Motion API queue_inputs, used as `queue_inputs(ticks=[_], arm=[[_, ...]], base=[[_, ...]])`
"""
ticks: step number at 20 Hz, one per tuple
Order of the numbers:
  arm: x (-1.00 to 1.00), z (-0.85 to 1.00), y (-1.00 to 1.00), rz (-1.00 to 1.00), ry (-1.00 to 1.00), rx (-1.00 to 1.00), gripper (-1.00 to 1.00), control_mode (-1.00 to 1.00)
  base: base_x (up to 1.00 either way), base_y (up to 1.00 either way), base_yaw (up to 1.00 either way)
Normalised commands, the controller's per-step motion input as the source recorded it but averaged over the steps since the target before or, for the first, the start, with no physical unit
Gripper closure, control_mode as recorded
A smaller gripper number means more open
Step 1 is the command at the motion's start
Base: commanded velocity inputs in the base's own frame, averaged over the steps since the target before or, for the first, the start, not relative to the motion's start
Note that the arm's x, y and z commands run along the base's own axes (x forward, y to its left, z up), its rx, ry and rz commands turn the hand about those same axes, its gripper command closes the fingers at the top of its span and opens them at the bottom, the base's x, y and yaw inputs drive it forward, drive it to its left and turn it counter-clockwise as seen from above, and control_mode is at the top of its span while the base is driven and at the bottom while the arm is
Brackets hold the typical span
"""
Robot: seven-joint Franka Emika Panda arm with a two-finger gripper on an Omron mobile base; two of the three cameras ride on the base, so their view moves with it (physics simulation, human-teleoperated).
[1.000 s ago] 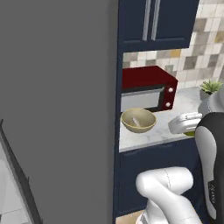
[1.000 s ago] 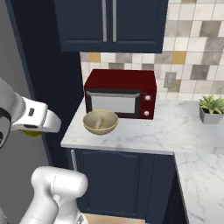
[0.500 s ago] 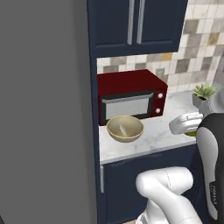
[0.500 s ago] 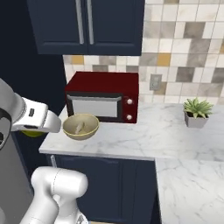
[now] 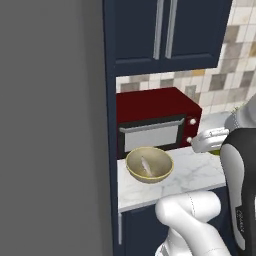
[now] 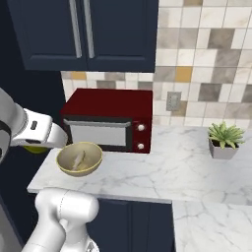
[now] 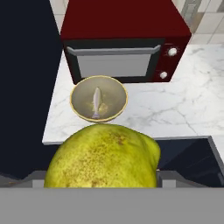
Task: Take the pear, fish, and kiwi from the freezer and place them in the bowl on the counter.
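My pincer (image 7: pixel 103 186) gripped the pear (image 7: pixel 103 156); beyond it, the bowl (image 7: pixel 99 102) on the counter (image 7: pixel 175 109) held the fish (image 7: pixel 96 103).

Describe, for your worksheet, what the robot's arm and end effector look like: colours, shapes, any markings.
The arm is glossy white, built of thick rounded tube segments with bulbous elbows. A dark, near-black joint section carries small pale lettering, too small to read. The white wrist link bears a small dark rectangular marking. The end effector shows grey finger parts at each side. No cables are visible.
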Motion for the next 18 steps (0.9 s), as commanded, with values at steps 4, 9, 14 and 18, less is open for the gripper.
queue_inputs(ticks=[4,9,14,18], arm=[[0.00,0.00,0.00,0.00,0.00,0.00,1.00,1.00],[0.00,0.00,0.00,0.00,0.00,0.00,1.00,1.00],[0.00,0.00,0.00,0.00,0.00,0.00,1.00,1.00],[0.00,0.00,0.00,0.00,0.00,0.00,1.00,1.00]], base=[[0.30,-0.51,0.00],[0.42,-0.19,0.01],[0.32,0.03,0.00],[0.20,0.21,0.00]])
